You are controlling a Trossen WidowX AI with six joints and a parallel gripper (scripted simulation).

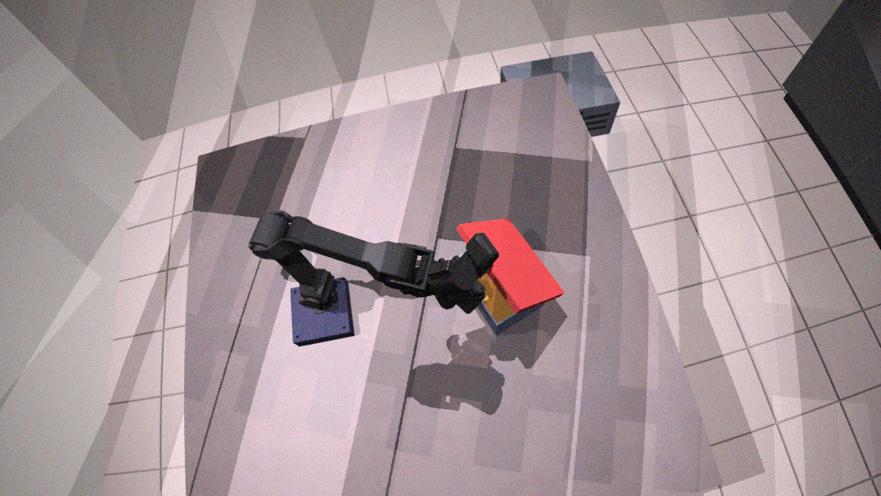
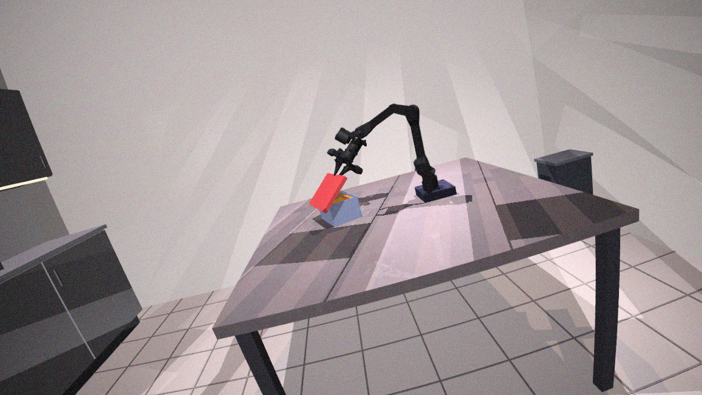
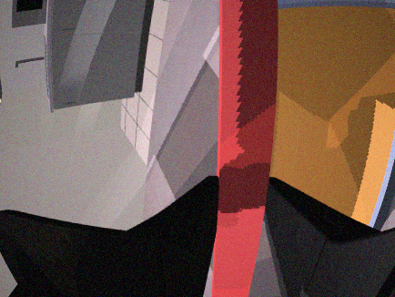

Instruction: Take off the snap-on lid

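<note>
The red lid (image 1: pixel 523 265) (image 2: pixel 328 191) (image 3: pixel 241 246) is steeply tilted above the far side of the box. Its upper edge is at the fingers, and its lower edge hangs at the box's outer side. I cannot tell whether it still touches the box. The blue-grey box (image 1: pixel 497 327) (image 2: pixel 344 211) (image 3: pixel 314 68) stands upright on the table, partly uncovered, with its orange inside showing. My gripper (image 2: pixel 339 174) (image 3: pixel 240 187) is shut on the lid's edge, one finger on each side. In the top view the wrist hides the fingertips.
The arm's dark blue base (image 1: pixel 322 314) (image 2: pixel 448 190) stands on the table (image 1: pixel 295 406) (image 2: pixel 422 245), apart from the box. A table edge lies beyond the box. A grey cabinet (image 1: pixel 573 80) (image 2: pixel 564 171) stands on the floor beyond the table, and dark kitchen units (image 2: pixel 63 299) stand to one side.
</note>
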